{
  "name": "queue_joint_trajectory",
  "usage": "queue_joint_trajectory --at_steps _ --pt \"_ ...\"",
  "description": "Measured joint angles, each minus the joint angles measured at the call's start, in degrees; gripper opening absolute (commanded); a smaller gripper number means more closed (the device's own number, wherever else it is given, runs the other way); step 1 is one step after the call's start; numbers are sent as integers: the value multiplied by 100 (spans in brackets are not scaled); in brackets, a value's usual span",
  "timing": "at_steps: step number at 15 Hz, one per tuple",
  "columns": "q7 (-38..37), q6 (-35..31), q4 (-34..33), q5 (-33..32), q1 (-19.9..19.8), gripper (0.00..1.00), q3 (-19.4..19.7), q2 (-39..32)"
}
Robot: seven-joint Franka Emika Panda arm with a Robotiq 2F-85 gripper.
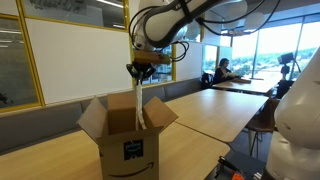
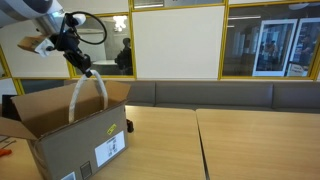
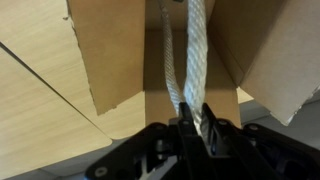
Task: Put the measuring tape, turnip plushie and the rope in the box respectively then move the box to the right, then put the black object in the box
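The claw (image 1: 139, 69) is clamped shut on the thick white rope (image 3: 196, 48). The rope dangles doubled into the open brown cardboard box (image 1: 128, 150) on the wooden desk (image 1: 205, 118).

rope (image 3: 197, 50) white, twisted strands; box (image 1: 112, 150) brown cardboard, black logo (image 1: 133, 152), white label (image 2: 108, 148); table (image 2: 250, 145) pale wood grain.

Wooden table (image 2: 170, 150): open box (image 2: 80, 140) standing on it

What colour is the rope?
The rope is white, with a twisted pattern; the wrist view shows it best.
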State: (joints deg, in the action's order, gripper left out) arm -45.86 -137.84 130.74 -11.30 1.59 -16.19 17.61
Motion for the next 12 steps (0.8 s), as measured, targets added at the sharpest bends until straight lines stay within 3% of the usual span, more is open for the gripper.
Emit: queue_joint_trajectory --at_steps 1,2,3,11,12 --pt "0 0 14 31 41 14 -5 -95" --pt "0 0 21 42 83 40 -9 -191" --pt "0 0 23 46 121 40 -11 -286" --pt "-1 18 23 48 227 99 11 -869" --pt "-1 31 22 48 228 100 19 -900"
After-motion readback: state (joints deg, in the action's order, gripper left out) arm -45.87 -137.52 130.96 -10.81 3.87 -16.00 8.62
